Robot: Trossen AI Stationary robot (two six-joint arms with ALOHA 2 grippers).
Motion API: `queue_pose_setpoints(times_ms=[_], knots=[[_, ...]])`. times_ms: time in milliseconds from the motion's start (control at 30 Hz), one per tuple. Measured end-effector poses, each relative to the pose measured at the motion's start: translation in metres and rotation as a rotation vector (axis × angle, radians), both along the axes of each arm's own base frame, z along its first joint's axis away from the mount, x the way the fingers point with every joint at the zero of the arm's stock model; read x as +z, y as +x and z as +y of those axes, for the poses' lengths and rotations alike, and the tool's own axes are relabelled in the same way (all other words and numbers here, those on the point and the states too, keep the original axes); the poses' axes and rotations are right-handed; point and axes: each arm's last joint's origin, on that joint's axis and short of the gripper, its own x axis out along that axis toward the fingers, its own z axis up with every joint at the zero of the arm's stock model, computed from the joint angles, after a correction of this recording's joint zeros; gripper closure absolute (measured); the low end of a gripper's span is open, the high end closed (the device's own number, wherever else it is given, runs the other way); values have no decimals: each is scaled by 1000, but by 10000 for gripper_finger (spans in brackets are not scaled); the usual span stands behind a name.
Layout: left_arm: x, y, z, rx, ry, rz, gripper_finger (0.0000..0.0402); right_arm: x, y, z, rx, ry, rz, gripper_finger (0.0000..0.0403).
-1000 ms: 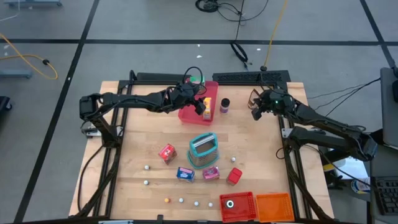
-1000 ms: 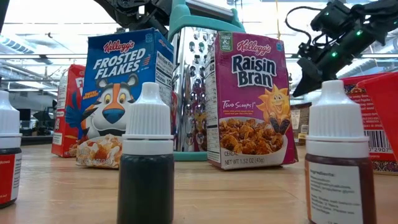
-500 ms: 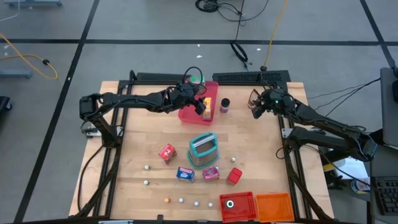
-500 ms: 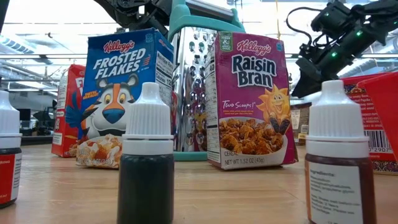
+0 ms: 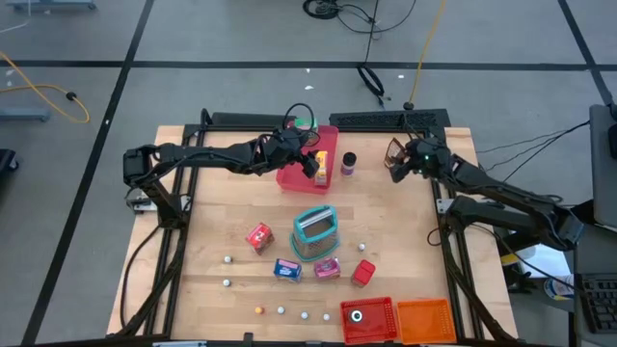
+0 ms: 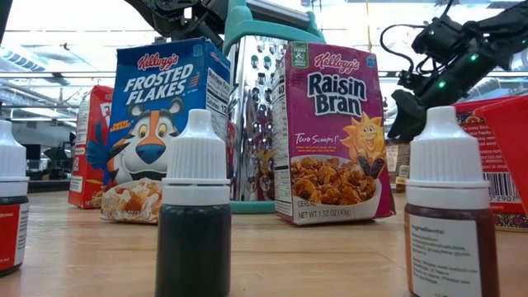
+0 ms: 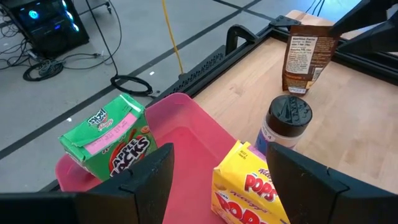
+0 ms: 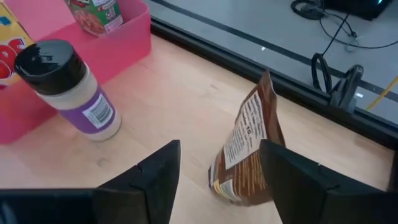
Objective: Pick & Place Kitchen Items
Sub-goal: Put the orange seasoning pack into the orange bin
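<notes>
A pink tray (image 5: 299, 173) at the table's far middle holds a green Apple Jacks box (image 7: 109, 140) and a yellow Pops box (image 7: 245, 186). My left gripper (image 7: 221, 152) is open over the tray, one finger on each side of the yellow box; a gap shows on at least one side. A black-capped jar (image 8: 65, 87) stands on the table beside the tray. A brown pouch (image 8: 245, 155) stands upright on its bottom edge at the far right. My right gripper (image 8: 219, 146) is open just short of it, and the pouch shows between its fingers.
A teal-framed grater (image 5: 314, 231) stands mid-table with small cereal boxes around it: red (image 5: 258, 236), blue (image 5: 286, 269), pink (image 5: 327, 268) and red (image 5: 363, 274). Small white-capped bottles (image 6: 194, 206) dot the near side. A red bin (image 5: 368, 318) and an orange bin (image 5: 425, 320) sit at the near edge.
My right gripper has opened and moved slightly down toward the table, tipping as it went. The brown pouch stands on the table by itself. My left arm has kept still over the tray.
</notes>
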Motion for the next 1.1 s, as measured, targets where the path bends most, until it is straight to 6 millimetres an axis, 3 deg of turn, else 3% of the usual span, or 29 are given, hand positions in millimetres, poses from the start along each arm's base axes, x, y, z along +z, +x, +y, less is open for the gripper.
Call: queue_pose_setpoints(times_ms=[400, 567, 767, 1100], knots=[[0, 0, 0, -4, 4, 4, 144, -21, 2, -5, 37, 22, -44, 206], [0, 0, 0, -4, 4, 4, 144, -27, 3, -5, 38, 43, -22, 266], [0, 0, 0, -4, 4, 5, 144, -26, 4, -7, 40, 28, -33, 388], [0, 0, 0, -4, 4, 5, 144, -24, 6, -6, 65, 34, -52, 402]])
